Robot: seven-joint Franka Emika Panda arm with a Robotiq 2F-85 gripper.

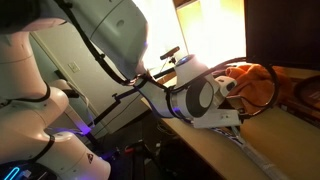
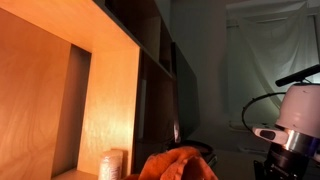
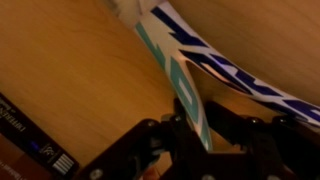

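The gripper [image 3: 195,125] stands narrow astride a thin teal-and-white strip [image 3: 172,72], one finger on each side of its upturned edge. The wrist view does not settle whether the pads already press it. The strip lies along the wooden counter [image 1: 290,140], just beside the orange cloth [image 1: 255,85] on the side where the arm comes in, with its free length trailing away from the cloth toward the counter's edge. The likeliest trouble is a poor hold. The strip is flat, slick-looking and set at a slant between the fingers, so it could twist, fold over or slide out when lifted, or be caught only at its edge. The fingertips also sit very low, so they might scrape the wood, and a long trailing end could snag or drag on the cloth. The wrist view alone shows the strip between the fingers, its blue lettering, and a dark thing with a barcode label [image 3: 30,135] that cannot be placed relative to the cloth. An exterior view shows the gripper [image 1: 232,122] down at the counter beside the cloth, with the strip [image 1: 245,150] running out from under it. An exterior view also shows the cloth [image 2: 180,162] below a tall wooden shelf unit [image 2: 100,70], a pale roll [image 2: 113,163] near the cloth, and only the arm's wrist [image 2: 298,110].
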